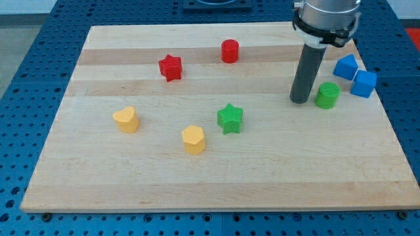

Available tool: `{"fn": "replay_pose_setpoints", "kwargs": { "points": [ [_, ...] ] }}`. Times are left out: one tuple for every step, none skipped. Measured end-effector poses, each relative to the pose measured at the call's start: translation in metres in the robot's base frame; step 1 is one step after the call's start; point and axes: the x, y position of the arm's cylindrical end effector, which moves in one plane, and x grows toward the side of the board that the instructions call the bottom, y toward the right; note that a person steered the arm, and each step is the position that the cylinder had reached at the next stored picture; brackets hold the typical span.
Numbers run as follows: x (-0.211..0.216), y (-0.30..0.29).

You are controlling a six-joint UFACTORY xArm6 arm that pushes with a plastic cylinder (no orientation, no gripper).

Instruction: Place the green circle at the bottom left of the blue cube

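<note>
My tip (301, 101) stands upright on the tabletop (197, 190), just beside the green circle (327, 96) on the side toward the view's left. There are no jaws, only the rod, and it holds nothing. The green circle already lies near the blue cube (364, 84), toward the view's lower left of it, with a second blue block (345, 67) just above. I judge the placing step nearly done; the next move calls for a small nudge at most, gentle enough not to drive the circle into the cube.
</note>
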Motion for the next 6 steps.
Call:
{"fn": "replay_pose_setpoints", "kwargs": {
  "points": [
    [0.0, 0.0],
    [0.0, 0.005],
    [0.001, 0.011],
    [0.001, 0.02],
    [0.001, 0.03],
    [0.001, 0.041]
  ]
}}
